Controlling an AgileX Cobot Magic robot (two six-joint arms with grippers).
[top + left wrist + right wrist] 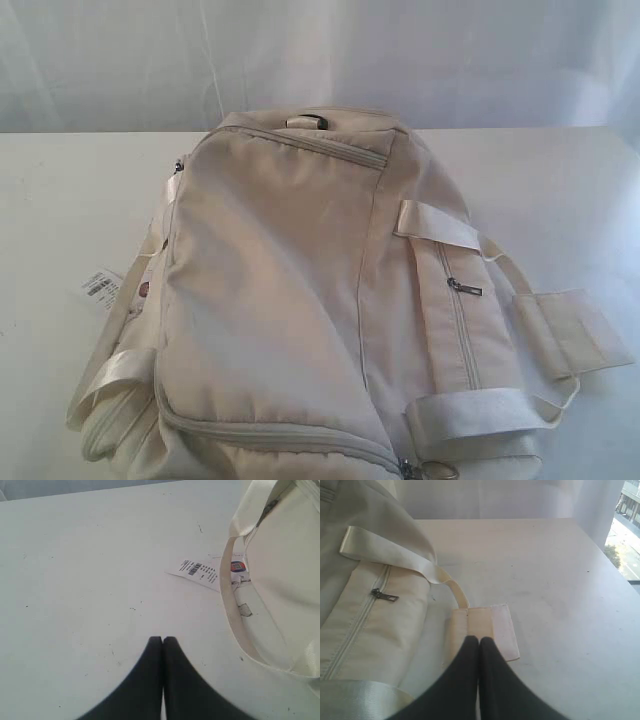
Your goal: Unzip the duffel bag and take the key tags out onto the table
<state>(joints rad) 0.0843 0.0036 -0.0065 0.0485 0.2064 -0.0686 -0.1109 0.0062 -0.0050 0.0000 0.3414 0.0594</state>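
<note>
The cream-beige duffel bag (290, 300) lies zipped shut on the white table (70, 190), filling the middle of the exterior view. Its side pocket zipper pull (463, 288) faces right and shows too in the right wrist view as a grey zipper pull (384, 595). No key tags are visible. Neither arm shows in the exterior view. My left gripper (162, 639) is shut and empty over bare table, apart from the bag's strap (231, 605). My right gripper (479, 639) is shut and empty, above the handle wrap pad (490, 627).
A white barcode label (197, 571) with a small red-and-blue tag (238, 566) lies on the table by the bag's left side; the label (100, 287) also shows in the exterior view. A pale curtain hangs behind the table. A window is at the far right (630, 505).
</note>
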